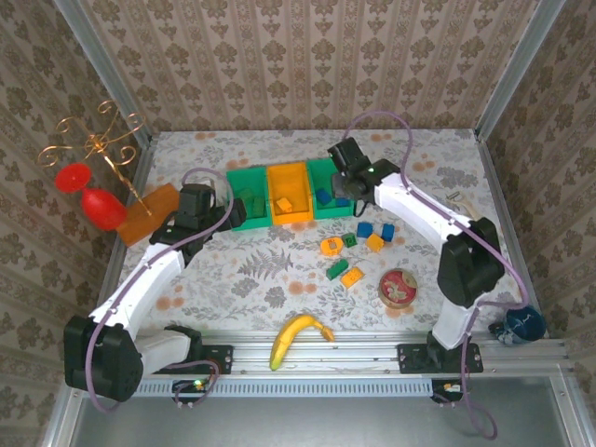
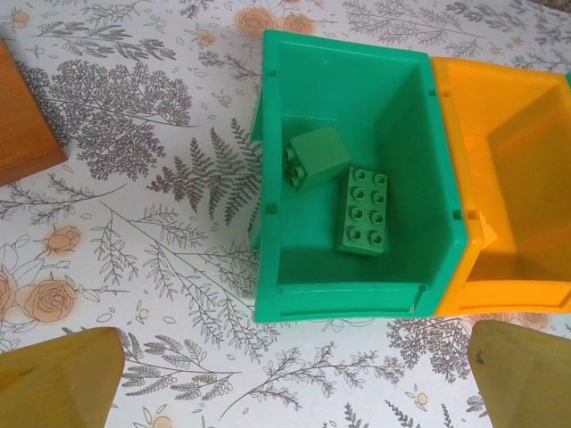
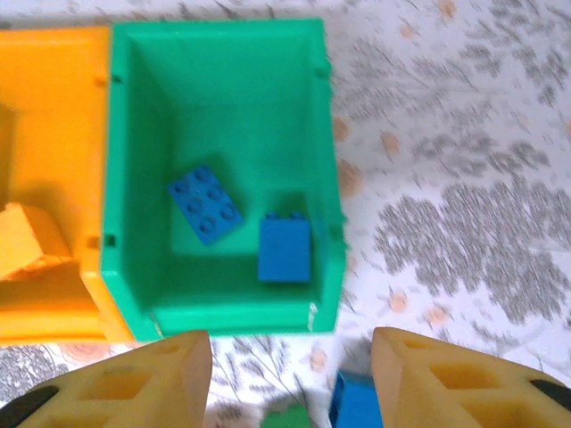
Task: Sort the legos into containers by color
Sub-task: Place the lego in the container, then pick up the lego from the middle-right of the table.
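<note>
When sighted from the half-open, empty right gripper (image 3: 287, 357): just ahead inside green bin (image 3: 223, 80), blue lego (image 3: 205, 203), studs up, long axis slanting forward-left.

bins (image 1: 252, 177): glossy plastic | legos (image 2: 363, 210): smooth plastic | table (image 1: 261, 265): matt floral cloth

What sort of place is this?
Probably a staged robot test cell, not a home: wallpapered panels held in a metal frame, a patterned tablecloth, and a mounting rail at the near edge.
</note>
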Action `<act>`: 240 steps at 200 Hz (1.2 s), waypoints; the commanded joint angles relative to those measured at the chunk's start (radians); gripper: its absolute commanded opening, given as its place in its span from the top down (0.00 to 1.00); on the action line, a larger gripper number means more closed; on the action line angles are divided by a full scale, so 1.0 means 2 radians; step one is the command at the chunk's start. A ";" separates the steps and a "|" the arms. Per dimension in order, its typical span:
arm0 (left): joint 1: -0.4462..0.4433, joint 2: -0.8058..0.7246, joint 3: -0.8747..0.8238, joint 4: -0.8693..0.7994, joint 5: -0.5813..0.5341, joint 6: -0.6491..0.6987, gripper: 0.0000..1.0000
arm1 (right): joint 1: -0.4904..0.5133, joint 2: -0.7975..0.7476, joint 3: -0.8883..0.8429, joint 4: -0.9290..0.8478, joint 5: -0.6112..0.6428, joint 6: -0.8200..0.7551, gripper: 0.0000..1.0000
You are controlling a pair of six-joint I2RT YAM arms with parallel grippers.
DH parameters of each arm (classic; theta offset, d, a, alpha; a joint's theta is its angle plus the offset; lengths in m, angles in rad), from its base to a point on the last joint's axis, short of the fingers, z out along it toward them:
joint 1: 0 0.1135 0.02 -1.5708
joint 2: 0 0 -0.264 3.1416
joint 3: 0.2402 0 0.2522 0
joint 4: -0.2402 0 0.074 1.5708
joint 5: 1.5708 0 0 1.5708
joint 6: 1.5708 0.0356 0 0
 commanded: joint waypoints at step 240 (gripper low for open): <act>0.006 -0.008 -0.014 0.010 0.005 -0.010 0.00 | -0.111 -0.063 -0.192 -0.016 -0.095 0.092 0.18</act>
